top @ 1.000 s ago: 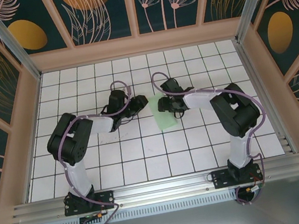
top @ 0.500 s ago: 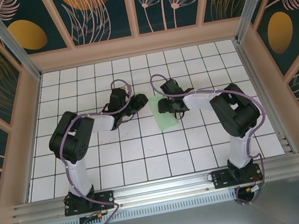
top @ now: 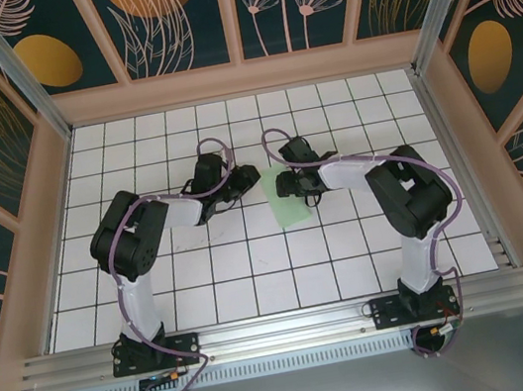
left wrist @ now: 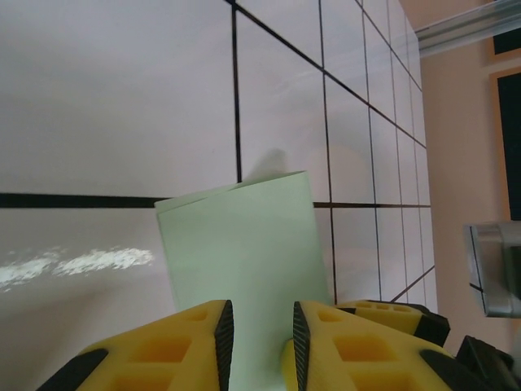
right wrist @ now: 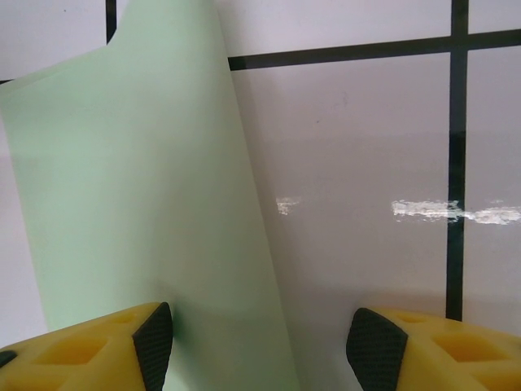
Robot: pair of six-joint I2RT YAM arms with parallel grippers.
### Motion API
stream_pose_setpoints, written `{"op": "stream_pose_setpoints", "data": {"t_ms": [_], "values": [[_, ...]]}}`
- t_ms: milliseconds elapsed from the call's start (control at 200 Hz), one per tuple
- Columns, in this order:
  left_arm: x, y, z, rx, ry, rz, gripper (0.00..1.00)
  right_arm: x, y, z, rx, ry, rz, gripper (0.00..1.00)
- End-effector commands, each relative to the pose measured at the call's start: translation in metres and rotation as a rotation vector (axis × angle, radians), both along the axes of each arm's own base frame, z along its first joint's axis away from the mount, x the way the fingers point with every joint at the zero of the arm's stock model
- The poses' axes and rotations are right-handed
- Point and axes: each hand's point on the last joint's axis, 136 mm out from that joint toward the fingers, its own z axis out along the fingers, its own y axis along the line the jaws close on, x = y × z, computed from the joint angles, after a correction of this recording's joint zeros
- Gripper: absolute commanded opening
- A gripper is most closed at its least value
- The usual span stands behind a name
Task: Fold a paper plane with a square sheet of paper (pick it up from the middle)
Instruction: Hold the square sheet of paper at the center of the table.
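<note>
Top external view, from the left: my left gripper (top: pixel 238 185) is stretched over the white tiled table (top: pixel 252 257) toward the middle, its tip at the upper left corner of the pale green sheet of paper (top: pixel 289 201). The sheet lies near the centre of the table as a narrow upright strip, between my two grippers. Its upper part is under my right gripper (top: pixel 287 187), which comes in from the right side and sits over the sheet's top end.

On my left wrist camera, my yellow fingers (left wrist: pixel 183 346) stand close together with a slim gap between the dark pads. The sheet runs out of that gap and away across the tiles, and its far edge lifts a little above a black grid line. The pads are not pressed onto it, so I am not gripping. A yellow and black shape (left wrist: pixel 391 316) sits at the lower right. It may be my other gripper, but I cannot be sure.

On my right wrist camera, my fingers (right wrist: pixel 106 350) are spread wide apart. The sheet lies along the left one as a long flap, with its right edge falling in the gap. The right pad is over bare tile, well clear of the paper.
</note>
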Motion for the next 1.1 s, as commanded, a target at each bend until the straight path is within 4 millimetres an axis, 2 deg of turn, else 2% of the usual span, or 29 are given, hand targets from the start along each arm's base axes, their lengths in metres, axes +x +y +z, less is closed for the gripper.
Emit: {"op": "stream_pose_setpoints", "data": {"t_ms": [0,560,876,1096], "values": [[0.000,-0.009,0.001,-0.011,-0.004,-0.038,0.30,-0.034,-0.013,-0.082,-0.051,0.199,-0.007,0.66],[-0.004,-0.023,-0.004,-0.031,0.020,-0.085,0.26,-0.040,-0.017,-0.094,-0.063,0.250,-0.041,0.67],[-0.002,-0.018,-0.001,-0.019,0.003,-0.057,0.24,-0.043,-0.022,-0.101,-0.085,0.272,-0.057,0.68],[-0.001,-0.017,0.001,-0.013,-0.005,-0.051,0.23,-0.046,-0.014,-0.100,-0.067,0.257,0.017,0.68]]}}
